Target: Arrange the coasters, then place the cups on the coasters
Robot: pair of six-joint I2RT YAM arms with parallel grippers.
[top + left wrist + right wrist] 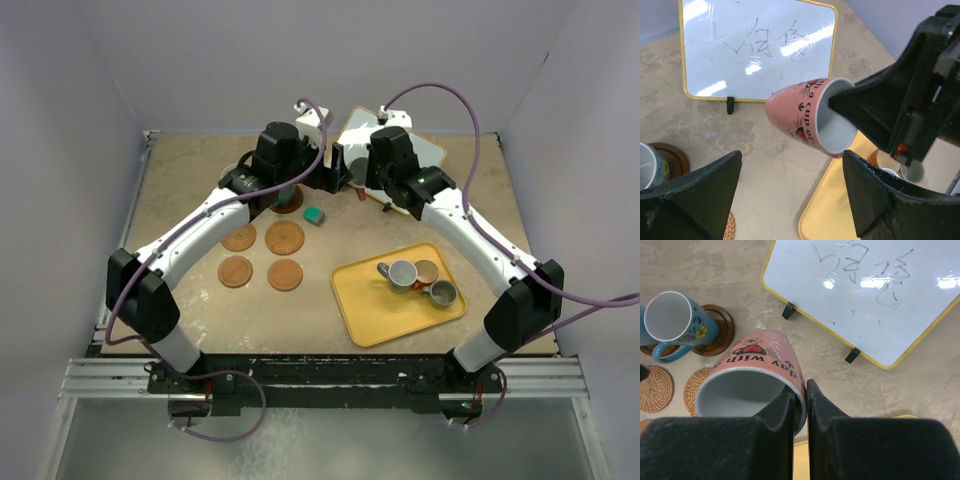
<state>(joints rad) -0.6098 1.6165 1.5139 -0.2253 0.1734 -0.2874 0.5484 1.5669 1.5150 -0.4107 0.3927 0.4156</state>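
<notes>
Pink cup pinched by its rim wall alone in right gripper, hanging tilted; could rotate or slip free. Left gripper gapes wide, empty.

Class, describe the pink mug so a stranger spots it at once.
Find the yellow-framed whiteboard at the back. Before it, the right fingers pinch a mug by its rim. Unlike the blue mug nearby, it is pink with a red heart.

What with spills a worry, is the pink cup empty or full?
Empty: the pink cup, pinched at its rim by the right claw, shows a bare pale inside in both wrist views.
</notes>
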